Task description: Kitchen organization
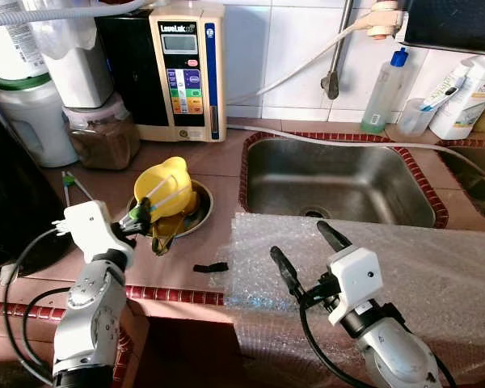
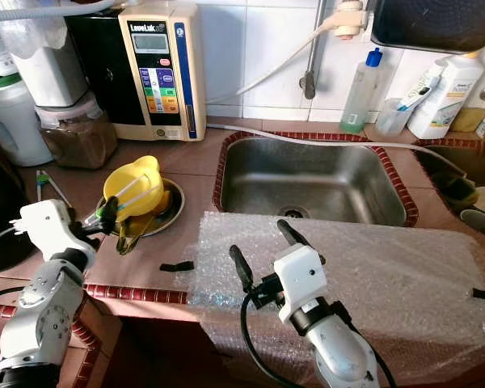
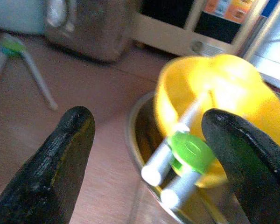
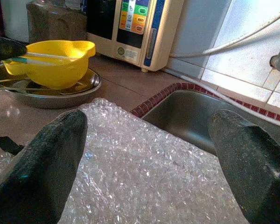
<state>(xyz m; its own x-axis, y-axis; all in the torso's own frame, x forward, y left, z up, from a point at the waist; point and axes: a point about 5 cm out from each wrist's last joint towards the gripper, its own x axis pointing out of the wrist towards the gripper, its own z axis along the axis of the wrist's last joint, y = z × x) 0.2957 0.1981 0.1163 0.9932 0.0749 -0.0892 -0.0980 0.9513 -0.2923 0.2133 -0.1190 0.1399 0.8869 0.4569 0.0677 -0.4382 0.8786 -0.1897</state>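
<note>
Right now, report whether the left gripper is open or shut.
Open. The left gripper has its black fingers spread around the tongs lying across the yellow bowl.

The left gripper [image 3: 147, 163], fingers [image 3: 60, 163] spread wide apart, hangs just over the brown bench [image 3: 46, 121], with a yellow bowl [image 3: 224, 107] in a metal dish [image 3: 140, 140] ahead, white tongs with a green hinge [image 3: 189, 151] lying across the bowl between the fingertips.

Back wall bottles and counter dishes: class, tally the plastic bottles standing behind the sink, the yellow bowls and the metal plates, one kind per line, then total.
Plastic bottles: 2, clear with blue cap, white
Yellow bowls: 1
Metal plates: 1
Total: 4
</note>
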